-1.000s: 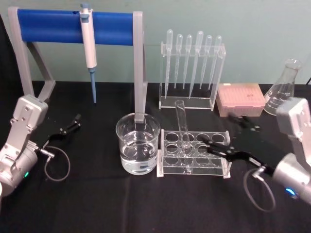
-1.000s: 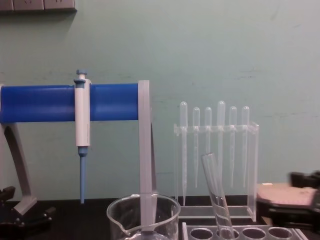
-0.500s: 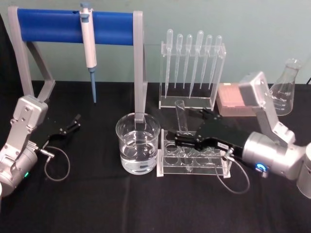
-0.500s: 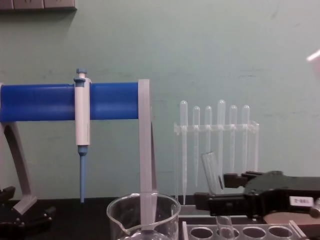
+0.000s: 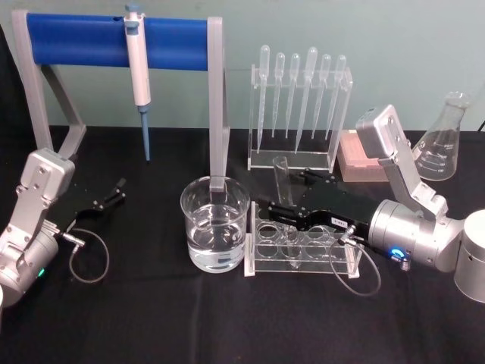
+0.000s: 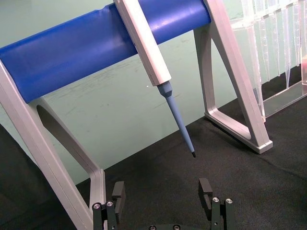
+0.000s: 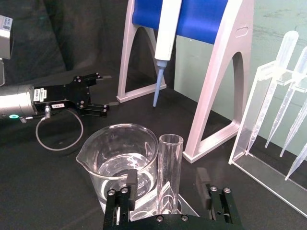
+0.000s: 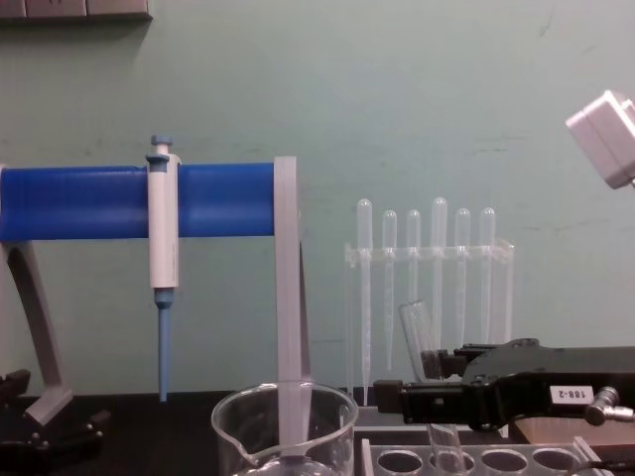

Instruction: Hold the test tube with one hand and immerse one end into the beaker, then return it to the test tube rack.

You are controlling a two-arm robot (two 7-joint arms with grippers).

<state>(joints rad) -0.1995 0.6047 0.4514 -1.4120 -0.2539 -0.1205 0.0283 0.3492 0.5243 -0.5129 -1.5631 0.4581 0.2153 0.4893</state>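
- Head cam: high, looks fwd & down over whole table [image 5: 151, 318], back edge to front.
- Chest cam: low, level w/ beaker [image 8: 248, 426] rim, faces back wall [image 8: 446, 99].
- L wrist cam: near table, aimed at blue stand [image 6: 96, 52].
- R wrist cam: close behind tube [image 7: 170, 167], toward beaker.
- All 4 share blue stand.

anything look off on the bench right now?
Only the test tube: it sits in the rack tilted, top leaning toward the beaker side, not upright. The right gripper is open, fingers flanking the tube without touching. Nothing looks spilled or broken. The left gripper idles far left.
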